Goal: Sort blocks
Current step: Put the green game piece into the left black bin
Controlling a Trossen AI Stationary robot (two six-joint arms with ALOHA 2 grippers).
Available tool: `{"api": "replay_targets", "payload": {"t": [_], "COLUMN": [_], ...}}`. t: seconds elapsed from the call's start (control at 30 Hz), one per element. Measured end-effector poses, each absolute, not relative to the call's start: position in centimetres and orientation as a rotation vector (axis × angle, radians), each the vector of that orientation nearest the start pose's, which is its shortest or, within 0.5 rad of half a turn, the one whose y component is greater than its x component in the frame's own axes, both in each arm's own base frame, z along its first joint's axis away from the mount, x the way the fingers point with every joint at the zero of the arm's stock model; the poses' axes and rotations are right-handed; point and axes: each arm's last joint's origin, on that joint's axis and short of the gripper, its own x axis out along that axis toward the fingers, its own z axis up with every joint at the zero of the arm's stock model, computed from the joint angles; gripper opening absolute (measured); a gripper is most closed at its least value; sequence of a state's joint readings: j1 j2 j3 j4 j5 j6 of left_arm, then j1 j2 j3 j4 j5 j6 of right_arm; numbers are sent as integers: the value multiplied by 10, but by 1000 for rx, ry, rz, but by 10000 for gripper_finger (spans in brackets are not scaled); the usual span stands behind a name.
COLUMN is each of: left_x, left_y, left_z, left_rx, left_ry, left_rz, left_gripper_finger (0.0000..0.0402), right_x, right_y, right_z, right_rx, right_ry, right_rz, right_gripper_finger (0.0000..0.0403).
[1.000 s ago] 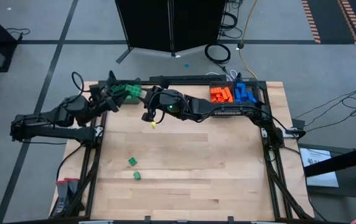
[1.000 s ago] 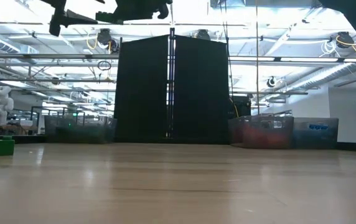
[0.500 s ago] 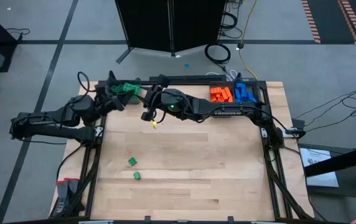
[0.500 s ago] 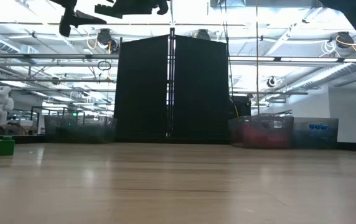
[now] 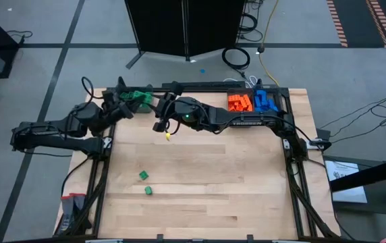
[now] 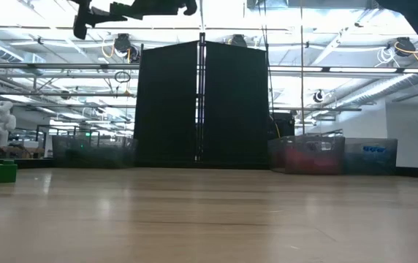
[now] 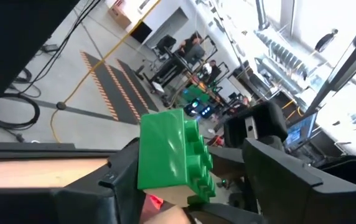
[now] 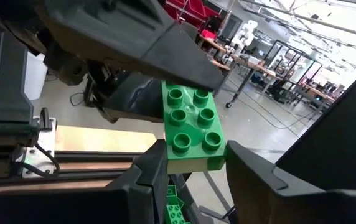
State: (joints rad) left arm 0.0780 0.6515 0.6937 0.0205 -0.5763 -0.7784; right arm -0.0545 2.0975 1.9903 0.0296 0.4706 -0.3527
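Note:
A green studded brick [image 8: 190, 124] hangs high above the table's far left part, with my right gripper [image 8: 190, 171] shut on it. My left gripper [image 7: 187, 171] is open and reaches in level from the table's left, toward my right gripper [image 5: 159, 115]. One of its fingers [image 7: 103, 186] stands by the brick's [image 7: 168, 155] smooth underside and the other [image 7: 284, 180] stands off the studded face. Two more green bricks [image 5: 143, 175], [image 5: 148, 191] lie flat on the table toward its near left. My right gripper pinches the brick's two long sides [image 8: 167, 160] between its two fingers, at the end nearest that wrist. The fingers come level from the table's right and lie along the brick. It juts out past them, clear of the table. Whether my left gripper touches the brick's underside, I cannot tell.
Along the far edge stand a bin with green bricks [image 5: 138, 98] at the left and bins with orange bricks [image 5: 239, 102] and blue bricks [image 5: 265, 101] at the right. The bare wooden table top [image 5: 233, 182] stretches wide in front of them.
My left gripper has crept a little toward the brick in my right gripper and tipped up slightly, its fingers still apart. The right gripper and the brick have risen slightly.

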Motion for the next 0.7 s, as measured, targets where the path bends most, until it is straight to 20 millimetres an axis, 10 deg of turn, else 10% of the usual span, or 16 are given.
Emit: {"api": "replay_targets", "payload": {"t": [0.37,0.7], "left_x": [146,141], "left_y": [27,33], "left_z": [338,328], "left_rx": [-761,-602], "left_ry": [-299,-245], "left_rz": [598,878], "left_gripper_finger": [80,74], "right_x": [495,493], "right_y": [-40,-42], "right_z": [358,350], "right_rx": [-359,-453], "right_ry": [163,272], "right_rz": [-505,-512], "right_gripper_finger": [119,184]}}
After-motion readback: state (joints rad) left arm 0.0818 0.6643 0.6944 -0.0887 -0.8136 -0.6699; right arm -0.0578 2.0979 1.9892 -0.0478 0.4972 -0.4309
